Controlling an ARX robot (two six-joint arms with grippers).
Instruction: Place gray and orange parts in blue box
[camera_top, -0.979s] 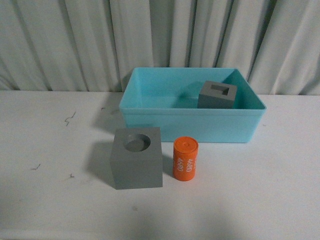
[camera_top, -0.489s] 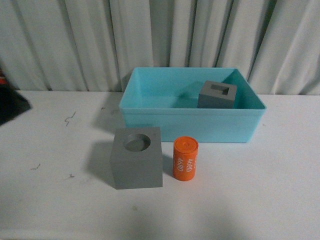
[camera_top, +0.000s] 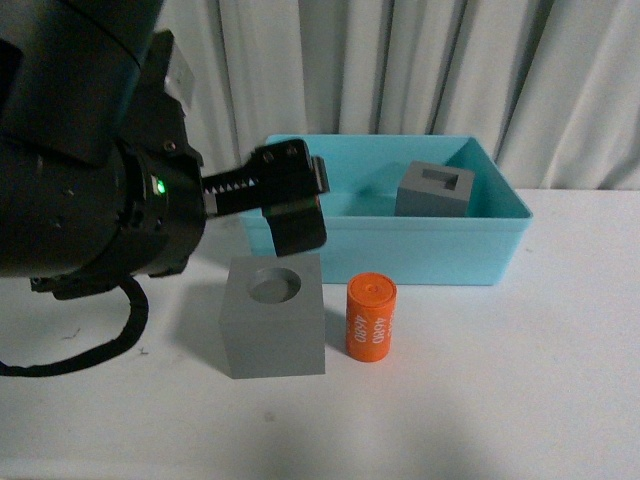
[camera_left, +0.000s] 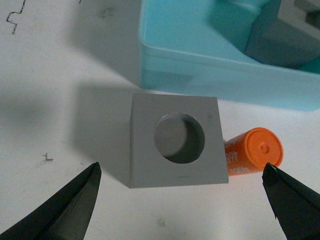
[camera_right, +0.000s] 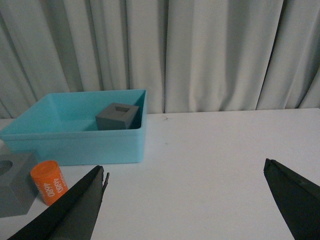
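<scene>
A gray block with a round hole (camera_top: 273, 315) stands on the white table, with the orange cylinder (camera_top: 371, 318) printed "4680" upright just to its right. A second gray block with a rectangular slot (camera_top: 434, 190) sits inside the blue box (camera_top: 400, 250) at its back right. My left gripper (camera_top: 300, 205) is open and hovers above the holed block. In the left wrist view the block (camera_left: 175, 142) lies between the spread fingers and the cylinder (camera_left: 252, 151) is beside it. My right gripper (camera_right: 184, 167) is open and empty over bare table, right of the box (camera_right: 75, 145).
A pale curtain (camera_top: 400, 70) hangs behind the table. The bulky black left arm (camera_top: 80, 170) fills the left of the front view, with a cable (camera_top: 120, 330) looping down to the table. Small dark marks (camera_left: 15, 12) dot the tabletop.
My left arm has swung in from the left edge of the front view and now hangs over the holed gray block. The blocks, cylinder and box have not moved.
</scene>
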